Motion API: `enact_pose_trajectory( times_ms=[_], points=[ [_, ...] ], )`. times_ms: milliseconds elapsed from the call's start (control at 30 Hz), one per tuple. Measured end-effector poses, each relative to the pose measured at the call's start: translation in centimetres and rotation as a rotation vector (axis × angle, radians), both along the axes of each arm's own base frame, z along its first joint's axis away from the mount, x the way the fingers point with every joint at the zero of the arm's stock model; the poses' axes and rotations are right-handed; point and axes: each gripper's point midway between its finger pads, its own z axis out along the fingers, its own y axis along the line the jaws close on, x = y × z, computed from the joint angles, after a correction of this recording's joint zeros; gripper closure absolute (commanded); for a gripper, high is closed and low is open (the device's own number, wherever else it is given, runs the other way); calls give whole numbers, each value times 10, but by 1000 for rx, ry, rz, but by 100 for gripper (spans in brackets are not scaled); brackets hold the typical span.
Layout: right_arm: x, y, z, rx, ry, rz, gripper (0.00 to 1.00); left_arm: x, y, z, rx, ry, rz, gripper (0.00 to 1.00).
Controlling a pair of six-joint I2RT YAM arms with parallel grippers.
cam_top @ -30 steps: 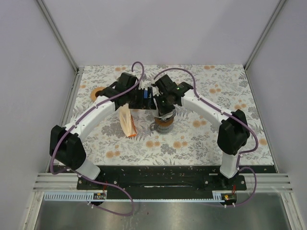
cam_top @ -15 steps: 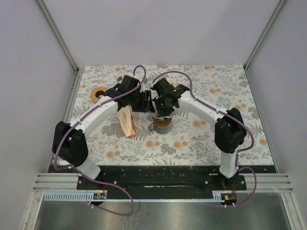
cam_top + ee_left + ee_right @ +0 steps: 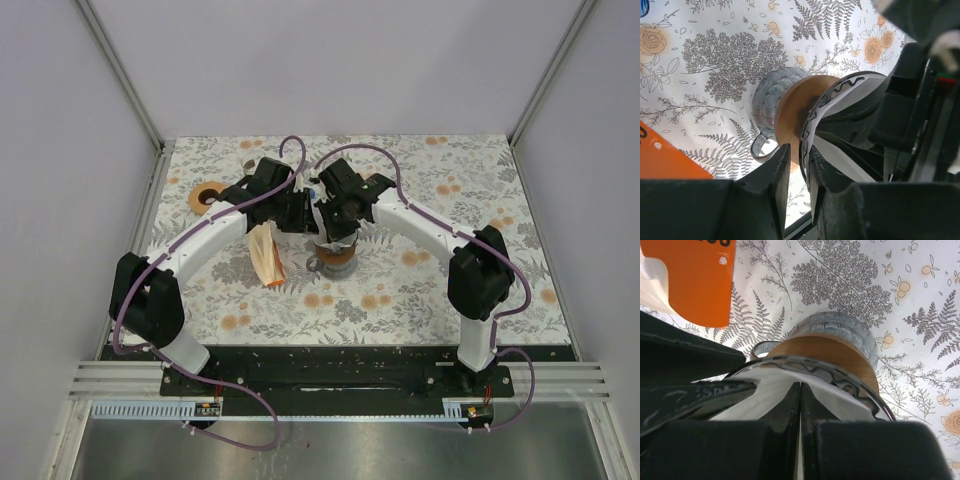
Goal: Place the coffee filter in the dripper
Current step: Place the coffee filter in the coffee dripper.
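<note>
Near the middle of the floral-printed desk (image 3: 420,290) you see the clear glass dripper with a wooden collar (image 3: 771,97) standing upright. Both arms meet above it. The white paper coffee filter (image 3: 775,390) sits inside the dripper's cone, and its edge shows just at the dark wavy rim. Your left gripper (image 3: 799,150) comes in from the desk's left edge. Its fingers stand narrowly apart astride the rim and the filter's edge, and a sliver of desk shows between one finger and the rim. You cannot tell whether they pinch anything. Your right gripper (image 3: 800,385) has its fingers pressed together, with the tips against the filter inside the cone. You cannot tell whether paper lies between them. A flat orange packet with a pale end (image 3: 266,255) lies just beside the dripper, toward the left edge. A brown ring (image 3: 207,196) lies well apart from both, near the far left corner. The dripper's small glass handle loop (image 3: 760,145) faces the orange packet.
</note>
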Motion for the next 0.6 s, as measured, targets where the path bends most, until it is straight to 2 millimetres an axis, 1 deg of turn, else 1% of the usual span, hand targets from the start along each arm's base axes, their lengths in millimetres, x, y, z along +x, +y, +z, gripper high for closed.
enact_pose_trajectory(
  times_ms=[100, 167, 300, 467, 533, 600],
  points=[
    [3, 2, 8, 10, -19, 10, 90, 1, -1, 1, -1, -7, 2, 83],
    [4, 3, 14, 19, -35, 22, 81, 1, -1, 2, -1, -12, 3, 85],
    [4, 2, 31, 32, -75, 48, 71, 1, -3, 5, -6, -27, 0, 87],
    [2, -2, 62, 66, -151, 85, 57, 0, -3, 5, -2, -26, -1, 90],
    [0, -3, 76, 85, -181, 108, 49, 0, -3, 5, -2, -26, -1, 91],
    [-4, -4, 90, 109, -219, 146, 37, 0, -3, 5, -2, -26, -1, 91]
  ],
)
